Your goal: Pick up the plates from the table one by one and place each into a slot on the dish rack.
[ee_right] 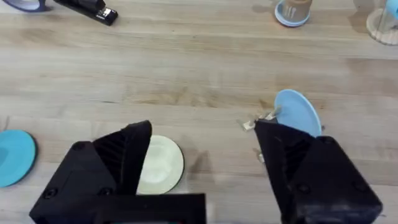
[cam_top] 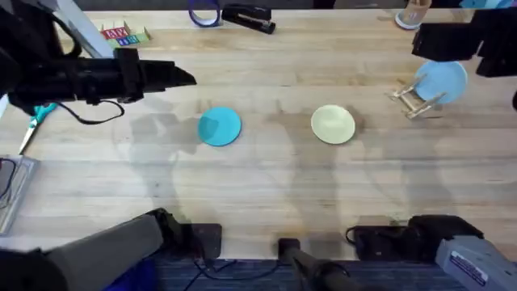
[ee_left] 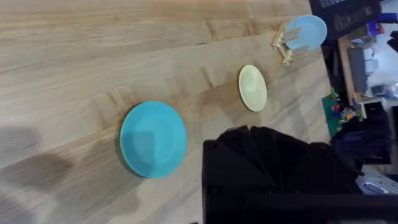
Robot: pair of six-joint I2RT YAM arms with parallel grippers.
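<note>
i see one light blue plate already standing on edge in the dish rack at the right of the overhead frame, while the teal plate and the pale yellow-green plate lie flat on the counter near the middle, well apart from each other. my right hand hangs above the counter with its fingers spread wide and nothing between them, the yellow-green plate showing just below its gap. my left hand is stretched out at the upper left; it is closed. the plates are thin and lie flush on the wood, so i judge the main risk is the fingers skating over a rim and pushing the plate away instead of lifting it. the rack is small and light, barely wider than a plate, so a clumsy insert could knock it over or tip out the plate already seated. a tilted grasp could also miss the slot and let the plate drop onto the counter. the two arms could crowd each other if both reach toward the middle.
</note>
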